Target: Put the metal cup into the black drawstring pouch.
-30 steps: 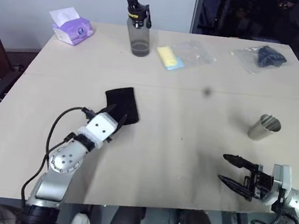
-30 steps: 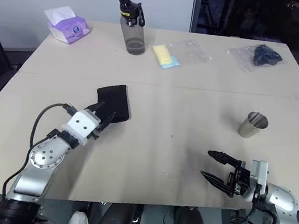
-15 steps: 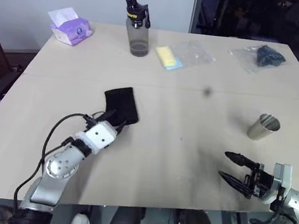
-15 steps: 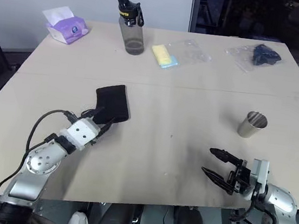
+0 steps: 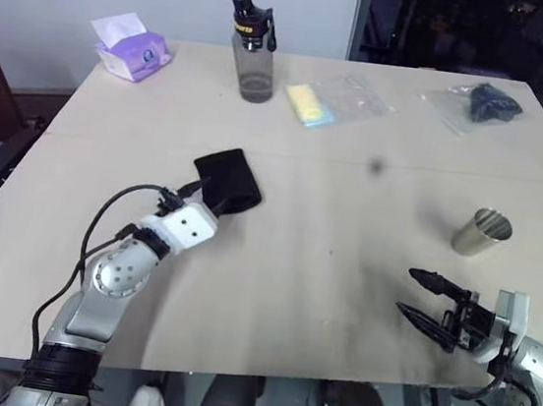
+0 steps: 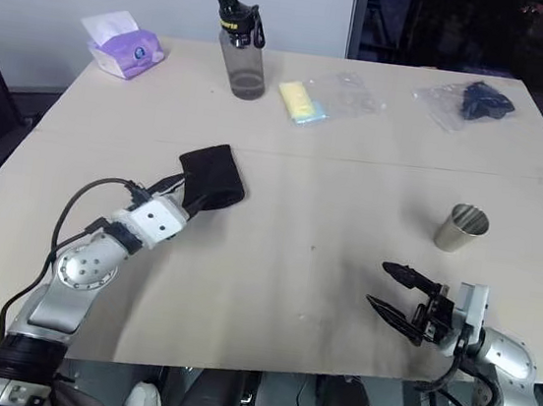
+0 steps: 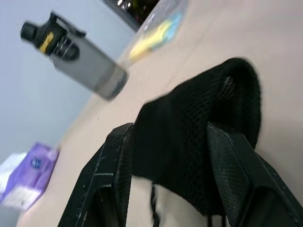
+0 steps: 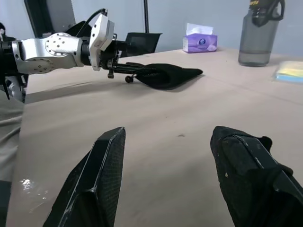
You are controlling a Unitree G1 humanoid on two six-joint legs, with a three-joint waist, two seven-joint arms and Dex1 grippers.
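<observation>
The black drawstring pouch [image 5: 226, 182] is straddled at its near end by the spread, unclosed left claw [image 7: 168, 175], seemingly for a pickup; the metal cup [image 5: 482, 232] is left upright across the desk [image 5: 342, 271], just beyond the open, empty right claw [image 5: 425, 297].

arms: silver metal links, round screwed joints | wrists: white blocks | cables: black loops | jaws: black, textured
</observation>
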